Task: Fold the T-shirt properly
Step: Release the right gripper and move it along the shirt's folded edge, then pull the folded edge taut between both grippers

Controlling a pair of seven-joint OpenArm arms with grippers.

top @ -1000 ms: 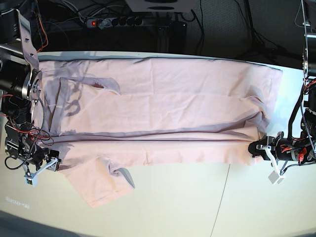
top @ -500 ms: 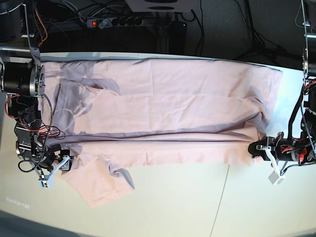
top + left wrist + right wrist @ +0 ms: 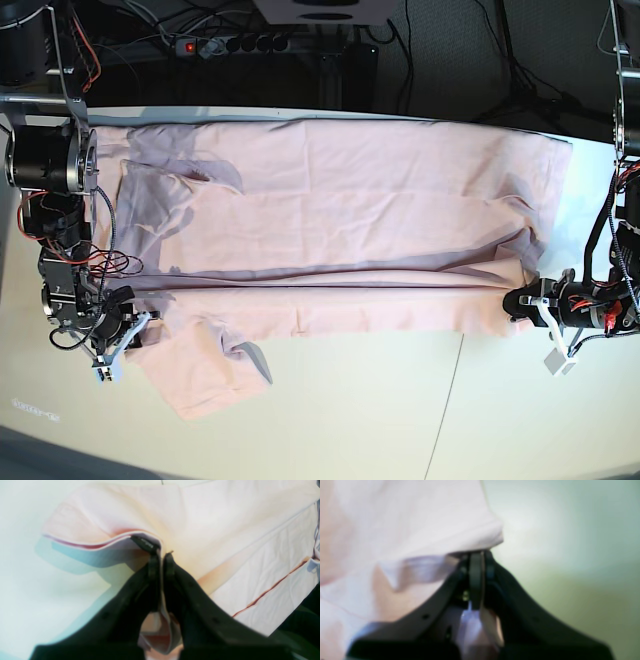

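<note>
The pale pink T-shirt [image 3: 340,210] lies spread across the table, its front long edge folded over into a band. No lettering shows on the shirt. At the right end of that band my left gripper [image 3: 522,300] is shut on the T-shirt; the left wrist view shows cloth [image 3: 225,530] pinched between the black fingers [image 3: 153,565] of that gripper [image 3: 160,553]. My right gripper [image 3: 138,330] is shut on the shirt's edge at the left end, beside the loose sleeve [image 3: 205,375]. In the right wrist view the gripper [image 3: 480,555] clamps a cloth edge [image 3: 395,517], slightly blurred.
A power strip [image 3: 235,44] with a red light and cables lie behind the table's far edge. Bare white table [image 3: 400,420] runs along the front, with a thin seam line [image 3: 450,400]. The right arm's motor housing [image 3: 45,155] stands at the shirt's left end.
The right arm slid in towards the shirt's left end and its jaws went from open to shut on the cloth edge. The left gripper stayed put, still holding the T-shirt.
</note>
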